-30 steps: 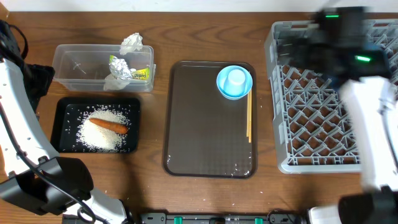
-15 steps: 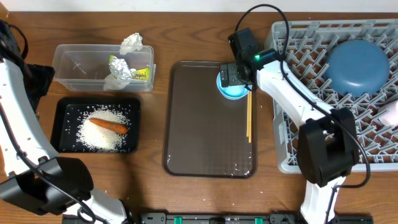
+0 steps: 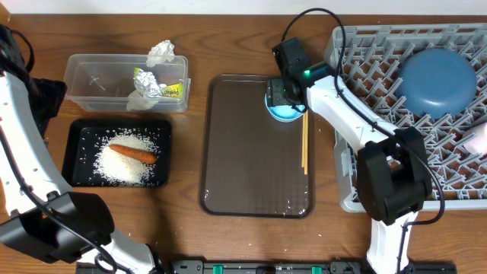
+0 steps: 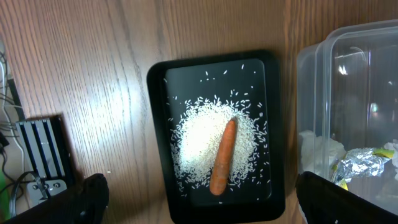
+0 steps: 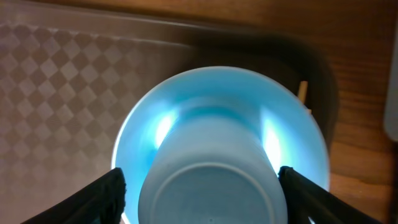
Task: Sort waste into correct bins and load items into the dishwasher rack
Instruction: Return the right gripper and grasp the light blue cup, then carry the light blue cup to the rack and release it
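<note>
My right gripper (image 5: 208, 200) hangs over the brown tray, open, its fingers (image 5: 102, 196) on either side of an upturned white cup (image 5: 211, 177) that stands inside the small light blue bowl (image 5: 149, 121). Overhead, that gripper (image 3: 283, 103) covers most of the bowl (image 3: 275, 113). Thin chopsticks (image 3: 304, 148) lie just right of it. The grey rack (image 3: 380, 152) holds the large blue plate (image 3: 436, 80). My left gripper (image 4: 214, 205) is wide open, high above the black tray (image 4: 158, 124) with rice (image 4: 199, 140) and the carrot (image 4: 222, 155). The clear tub (image 4: 348, 93) holds tissues (image 3: 160, 52) and the foil wrapper (image 3: 152, 82).
The brown serving tray (image 3: 251, 152) lies in the middle of the wooden table. Another white cup (image 3: 475, 141) shows at the rack's right edge. A few rice grains lie on the table in front of the black tray. Overhead, my left gripper shows left of that tray.
My right arm swung from above the rack down to the light blue bowl, and its jaws have narrowed around the cup. The blue plate now shows in the rack. The left arm is still.
</note>
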`<state>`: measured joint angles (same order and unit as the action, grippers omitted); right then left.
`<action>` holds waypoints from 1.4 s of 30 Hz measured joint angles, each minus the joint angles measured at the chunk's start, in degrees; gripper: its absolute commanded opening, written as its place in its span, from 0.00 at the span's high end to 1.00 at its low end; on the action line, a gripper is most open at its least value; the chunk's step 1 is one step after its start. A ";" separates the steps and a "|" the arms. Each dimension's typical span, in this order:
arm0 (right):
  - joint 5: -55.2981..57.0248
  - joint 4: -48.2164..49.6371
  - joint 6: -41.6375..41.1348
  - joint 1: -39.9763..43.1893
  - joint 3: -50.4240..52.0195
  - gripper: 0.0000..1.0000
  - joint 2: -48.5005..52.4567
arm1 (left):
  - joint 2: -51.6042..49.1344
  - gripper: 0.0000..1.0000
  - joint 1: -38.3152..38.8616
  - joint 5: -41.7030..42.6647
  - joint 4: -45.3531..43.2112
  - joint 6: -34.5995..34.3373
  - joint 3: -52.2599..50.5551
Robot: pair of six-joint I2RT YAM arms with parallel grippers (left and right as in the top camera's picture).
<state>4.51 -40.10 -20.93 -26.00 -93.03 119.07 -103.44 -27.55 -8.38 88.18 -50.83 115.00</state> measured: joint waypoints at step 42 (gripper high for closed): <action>0.02 -23.87 1.42 50.56 -2.86 0.41 -29.40 | 0.00 0.02 0.00 0.00 -0.02 0.00 0.00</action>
<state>4.54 -63.96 -19.51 24.56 -95.90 89.67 -103.44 -27.55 -8.38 88.16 -50.83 115.00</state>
